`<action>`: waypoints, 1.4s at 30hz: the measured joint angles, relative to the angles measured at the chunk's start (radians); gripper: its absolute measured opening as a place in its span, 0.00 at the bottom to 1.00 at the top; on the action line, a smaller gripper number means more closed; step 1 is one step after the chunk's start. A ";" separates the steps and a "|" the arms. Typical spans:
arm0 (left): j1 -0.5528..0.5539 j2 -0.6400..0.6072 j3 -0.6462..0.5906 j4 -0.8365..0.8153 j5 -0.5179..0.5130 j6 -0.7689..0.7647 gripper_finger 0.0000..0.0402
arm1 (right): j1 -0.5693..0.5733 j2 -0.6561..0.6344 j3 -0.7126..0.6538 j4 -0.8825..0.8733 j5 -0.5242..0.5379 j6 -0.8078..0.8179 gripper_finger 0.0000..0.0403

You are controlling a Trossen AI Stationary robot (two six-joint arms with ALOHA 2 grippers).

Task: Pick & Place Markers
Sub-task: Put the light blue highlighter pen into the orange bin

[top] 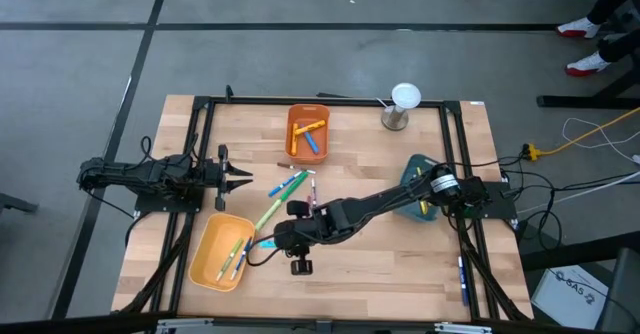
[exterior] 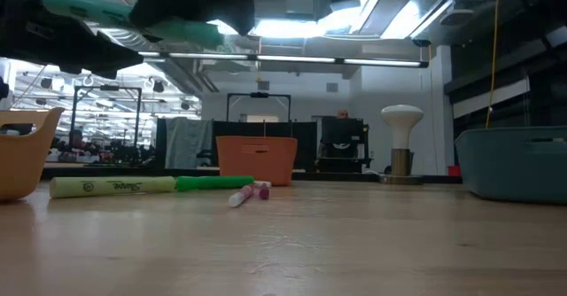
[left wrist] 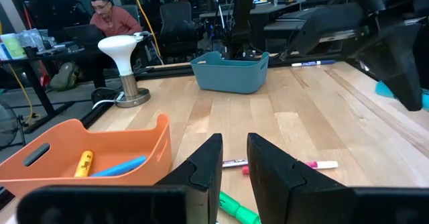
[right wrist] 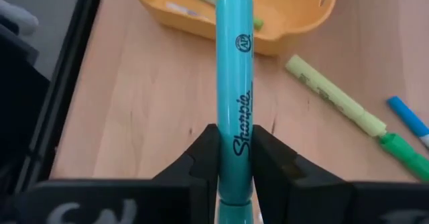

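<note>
My right gripper (right wrist: 234, 163) is shut on a teal marker (right wrist: 234, 83) and hangs over the table beside the yellow bin (top: 215, 264), which holds a few markers (top: 238, 254). More markers lie loose on the wood: a yellow-green one (top: 268, 214), green and blue ones (top: 287, 184), and a pink-and-white one (exterior: 248, 194). The orange bin (top: 308, 149) at the far side holds orange and blue markers (top: 310, 134). My left gripper (left wrist: 234, 160) waits at the table's left, level, its fingers a narrow gap apart with nothing between them. My right gripper pinches the teal marker's barrel near its cap end (right wrist: 234, 140) between its two fingers (right wrist: 201, 160). The marker runs along the fingers and sticks out well past their tips. The gripper slants down toward the yellow bin. The marker is lifted clear of the table (exterior: 89, 8).
A teal bin (top: 415, 164) sits at the table's right, under my right arm. A white lamp-like stand (top: 400, 104) is at the far right corner. A black frame (top: 200, 109) borders the table. People sit at desks beyond the table (left wrist: 107, 16).
</note>
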 joint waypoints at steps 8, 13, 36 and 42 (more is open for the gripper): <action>0.000 0.000 0.000 0.000 0.000 0.000 0.16 | 0.006 -0.009 -0.304 0.426 -0.017 0.087 0.17; 0.000 0.000 0.000 0.000 0.000 0.000 0.17 | 0.006 -0.074 -0.485 0.664 0.012 0.079 0.17; 0.000 0.000 0.000 0.000 0.000 0.000 0.16 | -0.085 -0.483 -0.904 0.834 0.569 0.076 0.17; 0.000 0.000 0.000 0.000 0.000 0.000 0.17 | -0.152 -0.497 -0.904 0.840 0.569 0.037 0.18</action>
